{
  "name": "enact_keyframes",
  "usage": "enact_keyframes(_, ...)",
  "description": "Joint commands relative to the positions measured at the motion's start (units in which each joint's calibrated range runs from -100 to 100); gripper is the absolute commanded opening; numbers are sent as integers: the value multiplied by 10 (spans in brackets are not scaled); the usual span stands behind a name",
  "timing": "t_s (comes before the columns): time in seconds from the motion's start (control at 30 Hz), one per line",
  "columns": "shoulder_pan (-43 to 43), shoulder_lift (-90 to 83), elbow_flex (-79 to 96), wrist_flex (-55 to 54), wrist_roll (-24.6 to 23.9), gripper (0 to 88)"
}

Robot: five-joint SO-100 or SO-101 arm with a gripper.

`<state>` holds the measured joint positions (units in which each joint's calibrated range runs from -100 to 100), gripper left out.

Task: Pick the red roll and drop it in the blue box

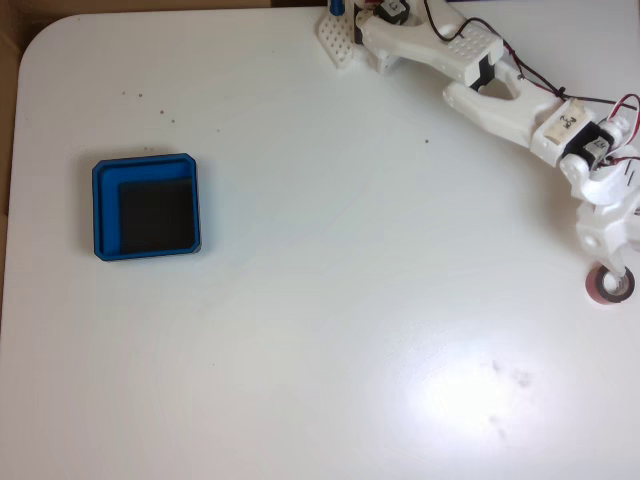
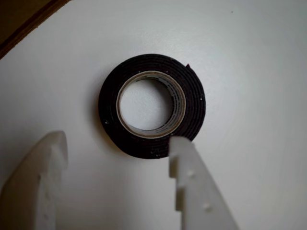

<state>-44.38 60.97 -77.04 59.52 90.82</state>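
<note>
The red roll [image 1: 598, 289] lies flat on the white table at the far right edge of the fixed view. In the wrist view the roll [image 2: 108, 105] looks dark, with a pale core ring and the table showing through its hole. My gripper [image 1: 611, 268] hovers right over it. In the wrist view the gripper [image 2: 117, 143] is open: one white finger [image 2: 36, 187] stands wide to the left of the roll, and the other finger [image 2: 192, 182] overlaps the roll's near rim. The blue box [image 1: 100, 205] sits far off at the left, its black floor bare.
The white arm [image 1: 480, 70] reaches from its base at the top centre down the right side. The table's right edge runs close to the roll. A brown strip [image 2: 24, 24] beyond the table edge shows at the wrist view's top left. Glare marks the table at lower right.
</note>
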Motion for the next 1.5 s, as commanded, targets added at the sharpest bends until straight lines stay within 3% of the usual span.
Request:
enact_keyframes(0.0, -3, -5, -49, 1, 2, 196)
enact_keyframes(1.47, -3, 77, -187, 0, 2, 196)
